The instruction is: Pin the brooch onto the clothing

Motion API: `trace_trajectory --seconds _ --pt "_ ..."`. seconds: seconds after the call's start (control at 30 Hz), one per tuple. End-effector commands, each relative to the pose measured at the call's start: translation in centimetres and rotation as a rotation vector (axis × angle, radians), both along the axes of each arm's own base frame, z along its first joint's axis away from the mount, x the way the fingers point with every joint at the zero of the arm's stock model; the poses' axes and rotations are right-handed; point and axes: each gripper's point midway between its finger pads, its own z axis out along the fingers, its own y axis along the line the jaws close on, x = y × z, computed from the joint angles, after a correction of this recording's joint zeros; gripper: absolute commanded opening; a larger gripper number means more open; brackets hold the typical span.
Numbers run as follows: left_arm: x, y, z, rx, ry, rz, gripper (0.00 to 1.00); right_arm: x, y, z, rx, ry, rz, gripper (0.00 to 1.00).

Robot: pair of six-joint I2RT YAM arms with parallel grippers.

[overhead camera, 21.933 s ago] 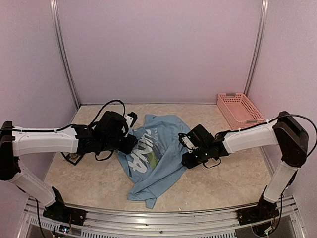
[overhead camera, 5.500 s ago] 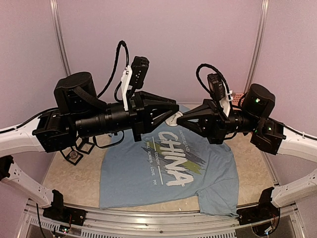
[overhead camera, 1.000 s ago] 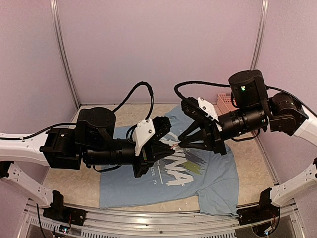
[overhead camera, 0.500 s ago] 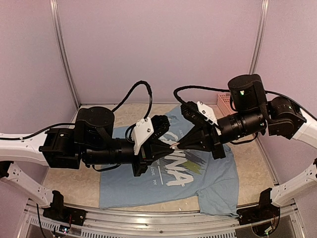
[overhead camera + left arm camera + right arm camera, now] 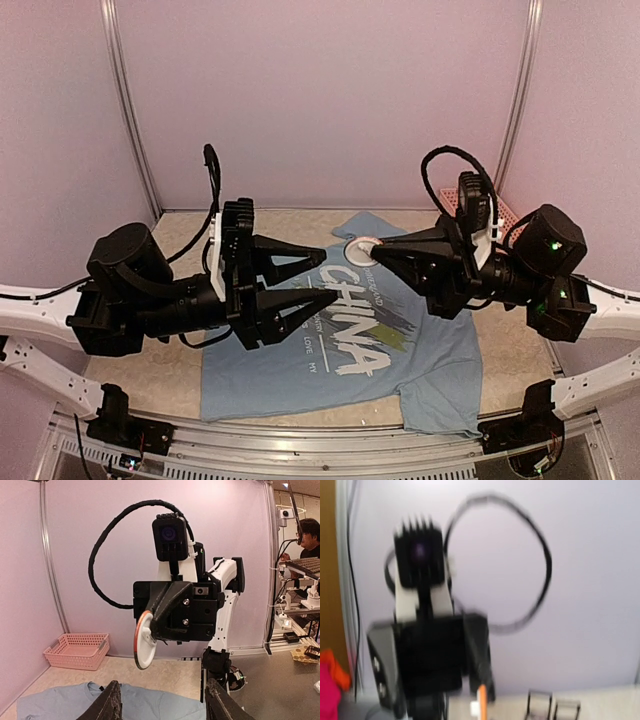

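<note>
White round brooch [image 5: 361,246] being pinched by right gripper [image 5: 372,252] over light blue CHINA T-shirt [image 5: 430,350] lying along desk [image 5: 140,365] near edge; left gripper [image 5: 330,275] gaping.

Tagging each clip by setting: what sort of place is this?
Probably a robotics lab cell: plain walls on metal posts enclose the table, and the left wrist view shows a person at benches of equipment beyond.

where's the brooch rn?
Top view, centre: the brooch is pinched in the right tool, raised over the shirt near the C of CHINA, apart from the open left tool.
</note>
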Motion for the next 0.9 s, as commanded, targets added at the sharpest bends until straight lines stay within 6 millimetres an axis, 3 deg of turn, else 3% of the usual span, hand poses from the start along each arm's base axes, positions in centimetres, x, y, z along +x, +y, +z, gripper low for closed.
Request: trace_trajectory --seconds 0.0,0.33,0.47,0.6,0.87 --pt "-0.8 -0.8 3.5 -0.121 0.002 -0.07 0.52 -1.4 -2.0 5.3 0.245 -0.045 0.052 0.0" --pt "-0.5 -3.3 5.9 -0.167 -0.005 -0.085 0.43 -1.6 -1.6 5.0 0.235 -0.039 0.069 0.0" --pt "-0.1 -3.4 6.5 -0.19 0.001 -0.07 0.32 -1.6 -1.8 5.0 0.23 -0.034 0.068 0.0" --pt "0.2 -3.5 6.8 -0.195 0.005 -0.054 0.08 -1.7 -1.9 5.0 0.229 -0.034 0.066 0.0" --pt "0.3 -3.7 7.0 -0.192 0.006 -0.064 0.1 -1.5 -1.5 4.4 0.21 -0.027 0.067 0.0"
